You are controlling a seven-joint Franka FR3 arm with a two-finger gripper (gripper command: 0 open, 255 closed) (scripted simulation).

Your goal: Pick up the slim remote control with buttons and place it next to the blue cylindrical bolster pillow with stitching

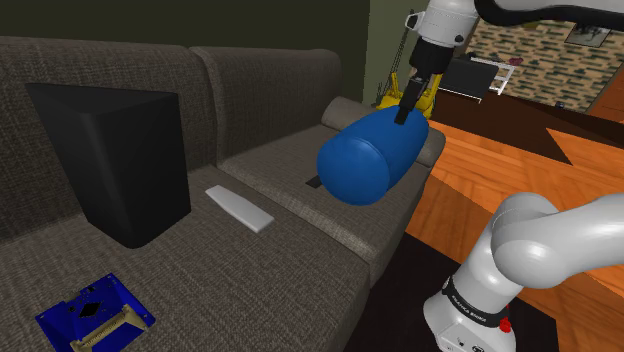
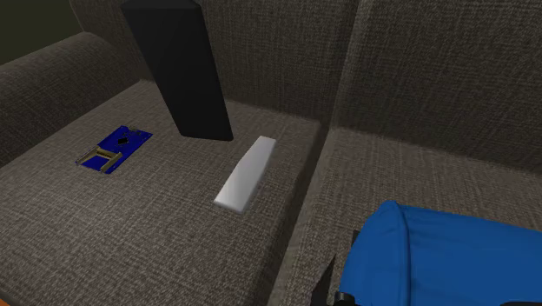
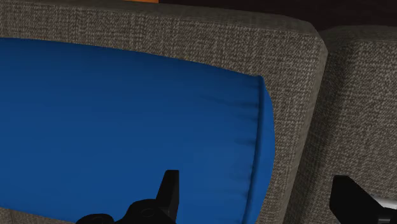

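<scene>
Tool (image 3: 254, 179) open and empty, smooth blue bolster (image 1: 365, 155), slim pale remote (image 2: 246, 172), woven sofa (image 1: 285, 275)

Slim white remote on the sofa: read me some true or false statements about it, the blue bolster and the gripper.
The slim white remote lies on the grey-brown fabric sofa seat. True.
The black two-finger gripper is shut on the remote. False: it is open, over the blue cylindrical bolster pillow.
The remote touches the bolster pillow. False: they lie apart, on separate seat cushions.
A tall black block shares the remote's cushion. True.
</scene>
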